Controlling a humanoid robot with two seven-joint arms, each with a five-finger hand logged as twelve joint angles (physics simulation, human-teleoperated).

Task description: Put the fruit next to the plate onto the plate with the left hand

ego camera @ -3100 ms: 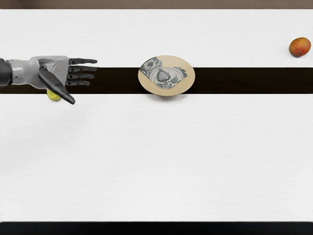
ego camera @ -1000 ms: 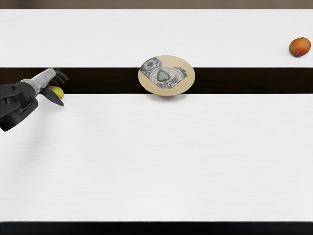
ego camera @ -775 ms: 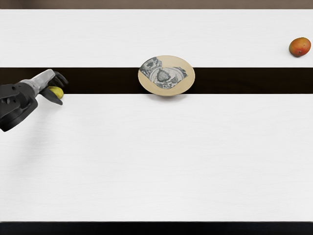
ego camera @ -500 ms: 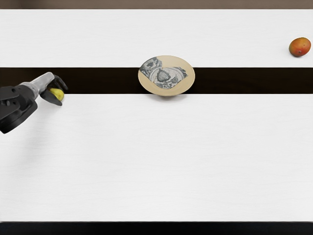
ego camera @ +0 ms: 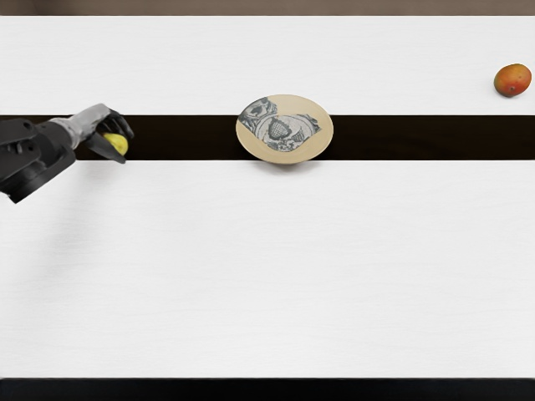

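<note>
Gripping 1 small yellow fruit (ego camera: 116, 143), the left hand (ego camera: 100, 132) sits at the far-left of the table (ego camera: 267, 267), its arm coming in from the left edge. The dark fingers (ego camera: 124, 127) are curled over the fruit from the far side and the thumb closes under it from the near side, so only a patch of yellow shows between them. Hand and fruit lie over the dark band (ego camera: 418, 138) that crosses the white table from left to right. Whether the fruit rests on the surface or hangs clear of it cannot be told.

Count: 1 plate (ego camera: 324, 134), tan rim, grey printed centre, on the dark band at mid-table, well to the right of the hand, nothing on it. 2 fruits in total: the yellow 1 in the hand, and 1 orange-red fruit (ego camera: 512, 80) at the far-right, well apart from the plate.
</note>
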